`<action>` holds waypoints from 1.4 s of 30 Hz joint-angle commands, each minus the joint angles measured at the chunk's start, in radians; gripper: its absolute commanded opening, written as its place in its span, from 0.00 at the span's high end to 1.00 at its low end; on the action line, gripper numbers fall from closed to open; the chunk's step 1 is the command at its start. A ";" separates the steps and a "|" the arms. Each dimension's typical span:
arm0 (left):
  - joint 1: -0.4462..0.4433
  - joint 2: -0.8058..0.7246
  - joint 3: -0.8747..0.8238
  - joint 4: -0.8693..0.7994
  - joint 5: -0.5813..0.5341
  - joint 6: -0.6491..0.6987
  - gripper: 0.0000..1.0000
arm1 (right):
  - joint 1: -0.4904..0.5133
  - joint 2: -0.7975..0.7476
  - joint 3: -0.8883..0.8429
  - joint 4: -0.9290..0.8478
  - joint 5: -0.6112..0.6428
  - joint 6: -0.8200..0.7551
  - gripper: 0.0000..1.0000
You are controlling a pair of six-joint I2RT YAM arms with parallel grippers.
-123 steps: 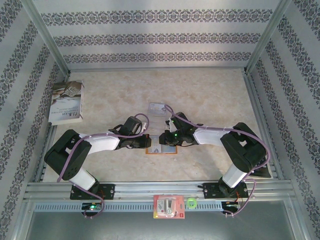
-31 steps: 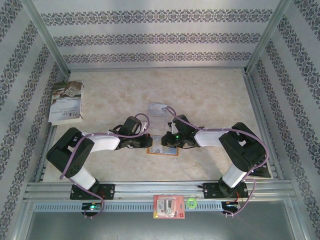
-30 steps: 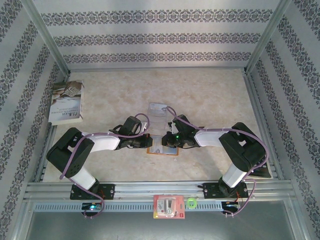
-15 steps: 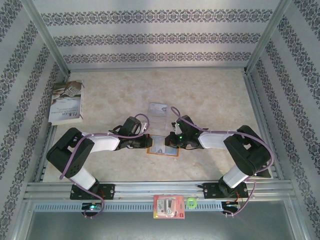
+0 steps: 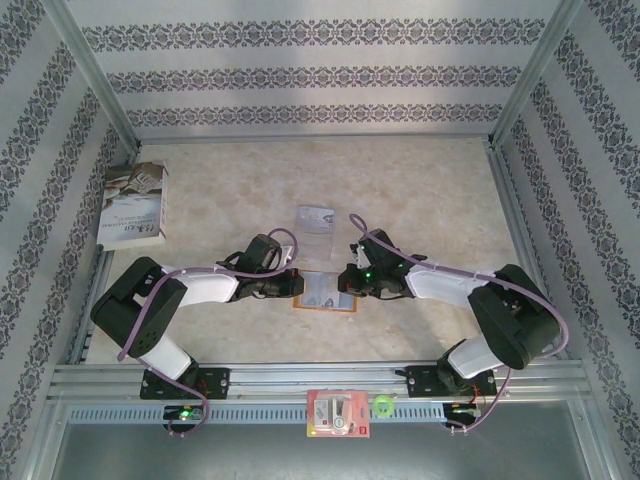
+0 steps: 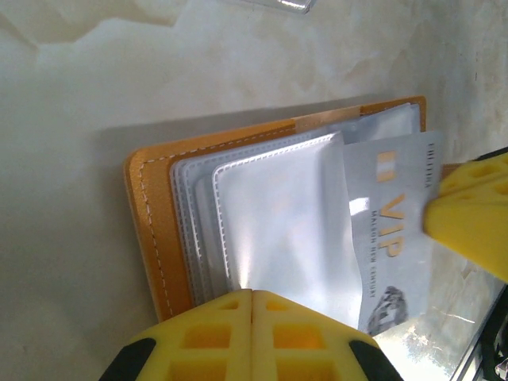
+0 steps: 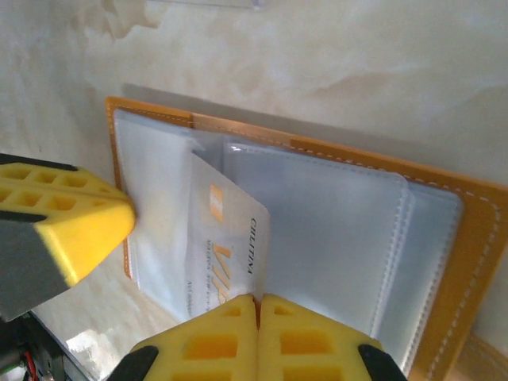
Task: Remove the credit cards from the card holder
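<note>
Card holder (image 5: 323,293): lies open and flat at the near centre of the table, long axis left to right, orange cover down, clear pockets up. Sits between the two grippers.

Left gripper (image 6: 252,316): almost closed, most likely with a thin edge of the pockets between the fingers. Rests tip-down on the left-hand pockets, apparently pinning the holder in place.

Right gripper (image 7: 258,321): fully closed, at the holder's right side. Meets the free edge of the credit card (image 7: 228,242), which seems nipped in the seam between the fingers; hard to confirm the grip from this angle.

Credit card: pale grey with gold lettering, partly out of its pocket, left edge tucked under the clear sleeve. Sticks out right, toward the right arm, long axis across the holder's.

Reading of the step: draw-out under way, not finished. Calls for a straight pull to the right along the card's width, with the left side held down. Risks dragging the whole holder if the pin slips.

Beyond the holder, just far of it: clear tray (image 5: 317,217).
</note>
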 commanded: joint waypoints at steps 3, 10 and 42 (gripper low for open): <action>0.017 0.036 -0.028 -0.147 -0.050 -0.006 1.00 | 0.042 -0.043 0.091 -0.193 0.117 -0.058 1.00; 0.017 0.029 -0.023 -0.142 -0.048 -0.002 1.00 | 0.125 -0.029 0.228 -0.381 0.260 -0.091 1.00; 0.098 -0.420 0.051 -0.446 -0.153 0.017 0.00 | 0.005 0.215 0.939 -0.664 0.310 -1.036 1.00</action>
